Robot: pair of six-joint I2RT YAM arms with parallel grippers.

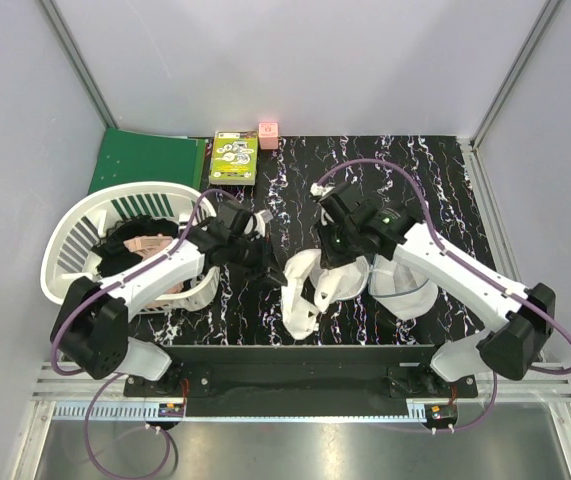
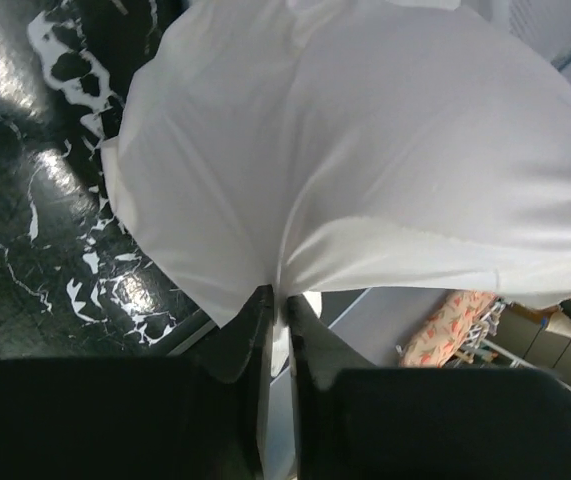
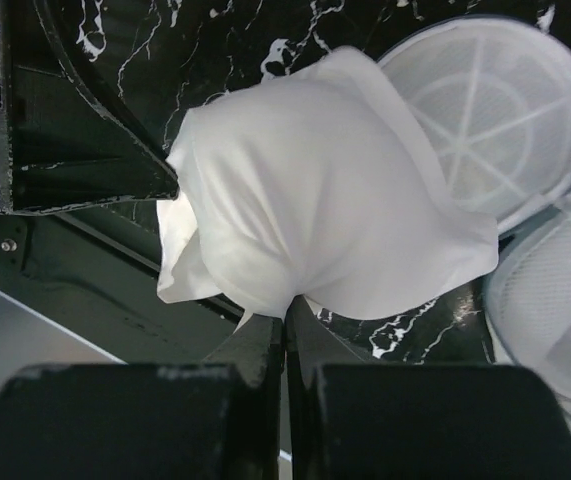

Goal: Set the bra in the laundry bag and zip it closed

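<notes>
Currently held: bra (image 1: pixel 307 290), white, smooth, bunched, near front edge of desk (image 1: pixel 365 170)
Left gripper (image 2: pixel 277 300): clamped on its fabric
Right gripper (image 3: pixel 287 305): pinching it too
Laundry bag (image 3: pixel 495 110): white mesh, open

The tabletop (image 1: pixel 295 170) carried one white slatted basket (image 1: pixel 75 240), one green folder (image 1: pixel 145 160), one green box (image 1: pixel 235 157), one pink cube (image 1: pixel 268 133), one white cloth (image 1: pixel 310 285) and one laundry bag (image 1: pixel 403 293), opened into two round mesh halves. Inside the basket lay one pale pink garment (image 1: pixel 150 245); the black fabric (image 1: pixel 125 255) there was too bunched to count.
</notes>
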